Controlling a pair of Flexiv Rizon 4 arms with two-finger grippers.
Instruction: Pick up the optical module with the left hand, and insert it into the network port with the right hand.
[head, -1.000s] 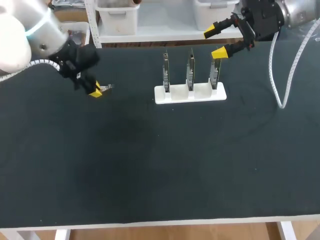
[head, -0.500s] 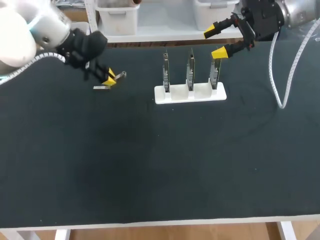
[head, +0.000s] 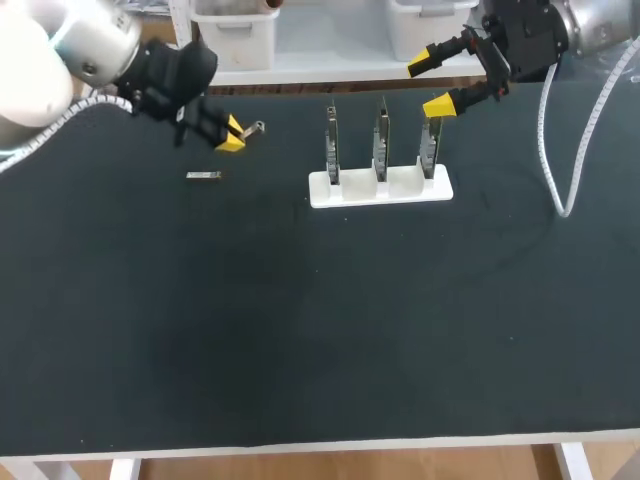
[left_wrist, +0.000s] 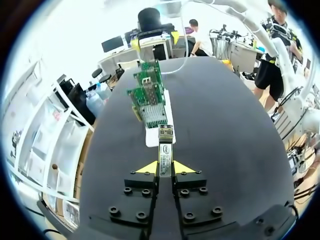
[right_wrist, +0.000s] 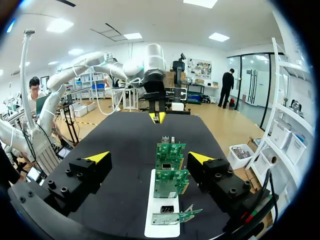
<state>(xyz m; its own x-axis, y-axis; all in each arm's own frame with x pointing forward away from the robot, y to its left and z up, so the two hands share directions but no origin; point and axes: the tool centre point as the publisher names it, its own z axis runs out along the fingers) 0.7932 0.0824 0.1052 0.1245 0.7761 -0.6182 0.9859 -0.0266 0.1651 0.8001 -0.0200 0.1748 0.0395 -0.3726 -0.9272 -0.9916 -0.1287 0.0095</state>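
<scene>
Lengthwise, optical module (left_wrist: 165, 143) clamped in left gripper (left_wrist: 165, 168), protruding ahead.

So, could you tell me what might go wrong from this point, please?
The left jaws pinch only the rear end of the silver metal optical module, so it might pivot or slip at handover. The open right jaws hang close to the rightmost green circuit board on the white stand; moving in might knock it.

Robotics lab, black worktable (head: 300, 330), circuit-board rack (head: 380, 186)
</scene>
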